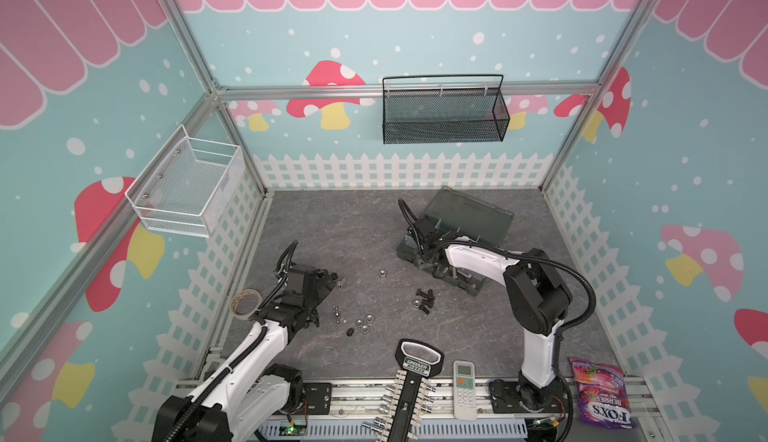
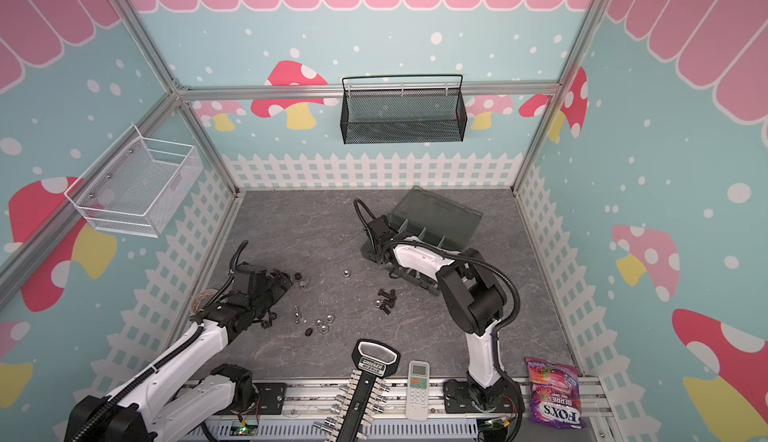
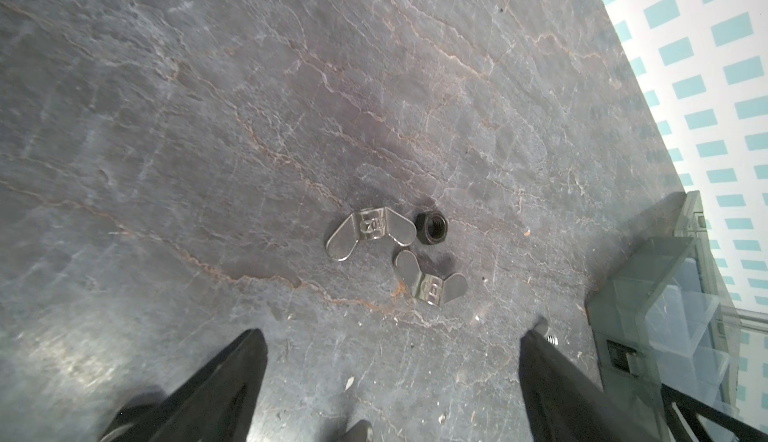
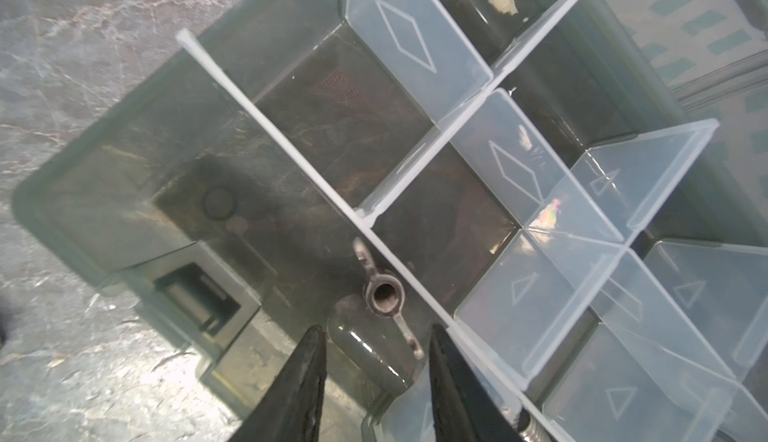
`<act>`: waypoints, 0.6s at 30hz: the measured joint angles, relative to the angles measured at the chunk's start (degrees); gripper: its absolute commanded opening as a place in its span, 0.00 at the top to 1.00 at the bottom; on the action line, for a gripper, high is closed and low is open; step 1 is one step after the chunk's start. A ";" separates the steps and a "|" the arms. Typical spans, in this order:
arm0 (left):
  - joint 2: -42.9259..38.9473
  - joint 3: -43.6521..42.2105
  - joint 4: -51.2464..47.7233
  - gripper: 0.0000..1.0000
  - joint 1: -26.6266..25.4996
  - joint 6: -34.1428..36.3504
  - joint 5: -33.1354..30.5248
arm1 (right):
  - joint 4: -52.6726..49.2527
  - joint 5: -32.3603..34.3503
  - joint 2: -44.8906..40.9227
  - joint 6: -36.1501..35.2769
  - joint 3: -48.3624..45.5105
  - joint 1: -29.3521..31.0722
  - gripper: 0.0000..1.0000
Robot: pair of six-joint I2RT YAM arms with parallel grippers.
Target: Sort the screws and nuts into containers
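Note:
My left gripper (image 3: 392, 338) hangs open low over the table, nothing between its fingers. Just beyond its fingertips lie two silver wing nuts (image 3: 370, 234) (image 3: 432, 282) and a black hex nut (image 3: 432, 229); in a top view they sit by the gripper (image 1: 328, 280). My right gripper (image 4: 376, 336) is open over an end compartment of the grey organiser box (image 1: 461, 232). A silver wing nut (image 4: 384, 294) lies there against a divider, free of the fingers. Black screws (image 1: 424, 298), a short silver screw (image 1: 336, 313) and silver cap nuts (image 1: 365, 321) are scattered mid-table.
A socket rack (image 1: 409, 394), a white remote (image 1: 464, 390) and a purple candy bag (image 1: 600, 394) lie along the front edge. A tape roll (image 1: 245, 302) sits beside the left arm. A black mesh basket (image 1: 444, 111) and a white wire basket (image 1: 187, 186) hang on the walls.

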 measured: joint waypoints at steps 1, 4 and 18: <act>0.00 0.00 -0.42 0.08 -0.26 0.11 0.37 | -0.15 -0.09 -0.46 0.04 -0.02 0.00 0.52; 0.00 0.00 -1.77 0.09 -2.23 -0.02 0.79 | -0.11 -0.17 -3.04 0.42 -0.13 0.00 0.46; 1.75 3.21 -16.48 0.23 -22.51 -3.15 -1.97 | 6.36 1.73 -21.68 2.19 -11.32 0.00 0.00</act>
